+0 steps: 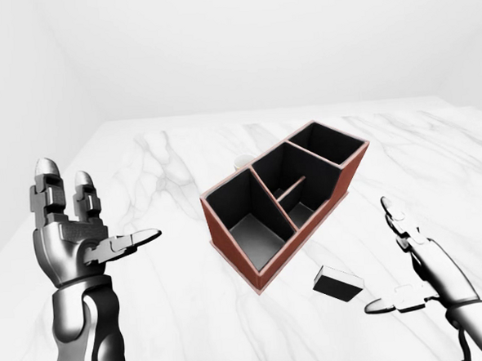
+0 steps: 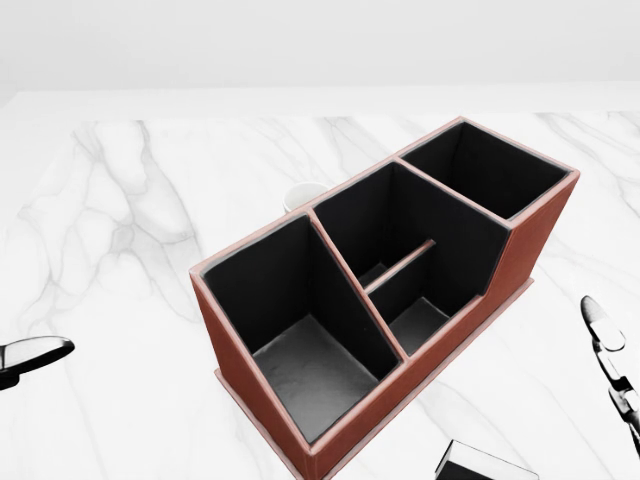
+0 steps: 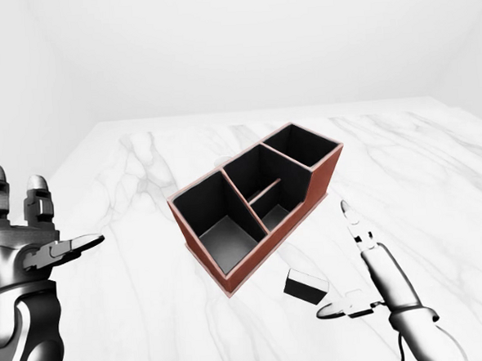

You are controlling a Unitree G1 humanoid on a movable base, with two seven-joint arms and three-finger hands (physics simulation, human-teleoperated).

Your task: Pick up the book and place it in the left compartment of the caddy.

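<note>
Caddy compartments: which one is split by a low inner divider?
The middle compartment of the caddy; a low brown divider crosses it. Both end compartments are undivided.

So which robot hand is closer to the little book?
The right hand. It hovers open just right of the book on the marble table, not touching it. The left hand is raised far off to the left, beyond the caddy.
</note>
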